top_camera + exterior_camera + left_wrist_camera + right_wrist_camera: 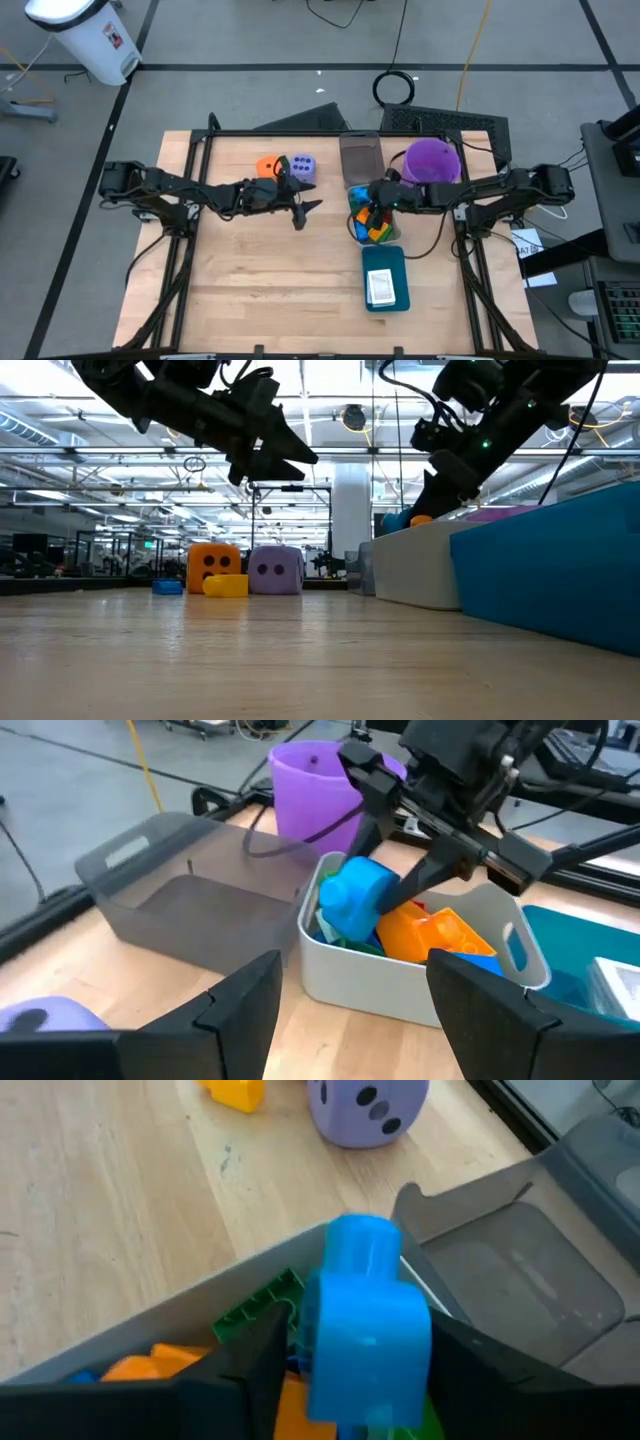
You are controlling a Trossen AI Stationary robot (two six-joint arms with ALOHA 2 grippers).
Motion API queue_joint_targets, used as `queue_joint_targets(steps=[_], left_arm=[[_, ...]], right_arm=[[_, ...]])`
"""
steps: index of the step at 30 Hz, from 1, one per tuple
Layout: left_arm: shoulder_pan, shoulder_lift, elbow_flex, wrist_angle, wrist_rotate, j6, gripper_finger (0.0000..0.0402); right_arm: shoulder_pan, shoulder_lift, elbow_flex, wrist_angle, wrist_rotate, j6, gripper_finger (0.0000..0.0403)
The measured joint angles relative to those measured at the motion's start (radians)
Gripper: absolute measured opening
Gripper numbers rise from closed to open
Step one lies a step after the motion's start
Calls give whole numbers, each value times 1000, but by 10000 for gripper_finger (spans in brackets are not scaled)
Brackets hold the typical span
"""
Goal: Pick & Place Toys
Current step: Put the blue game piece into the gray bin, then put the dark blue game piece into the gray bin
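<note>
The dark left arm reaches in from the left over the wooden bench [250, 290], its left gripper [301, 212] hanging above the surface with jaws apart and empty. The dark right arm stretches from the right, its right gripper [374, 213] pointing down, jaws straddling a blue plastic block [355, 898].

A big blue block [362, 1320] sits upright atop a pile of orange [432, 935] and green blocks [255, 1312] at centre right. Farther left, an orange dotted die [213, 565], a yellow block [226, 586] and a lavender dotted die [275, 571] rest on the surface [270, 280].
</note>
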Motion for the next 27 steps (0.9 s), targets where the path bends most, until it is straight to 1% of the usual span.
queue_joint_targets(steps=[7, 10, 13, 14, 16, 19, 21, 22, 24, 27], left_arm=[[0, 0, 0, -13, 6, 5, 255], [3, -4, 0, -58, 6, 30, 255], [17, -58, 1, -144, -9, 34, 255], [22, -80, 4, -188, -37, 32, 255], [34, -118, 4, -333, -121, -1, 255], [52, -137, 2, -557, -270, -118, 255], [69, -140, 2, -709, -342, -212, 255], [78, -137, 2, -769, -360, -264, 255], [99, -125, 2, -875, -363, -339, 255], [120, -118, 1, -990, -363, -430, 255]], right_arm=[[21, -2, 0, 61, 0, -38, 253], [36, -15, 0, 69, -1, -73, 273], [54, -42, 0, 79, 0, -96, 285], [60, -55, 0, 73, -1, -97, 288], [73, -80, -1, 74, -1, -95, 290], [90, -113, 0, 79, 0, -93, 289], [98, -120, 0, 91, -1, -87, 286], [104, -125, 0, 87, -1, -86, 284], [110, -128, 0, 94, -1, -81, 282], [111, -128, 0, 90, -1, -76, 281]])
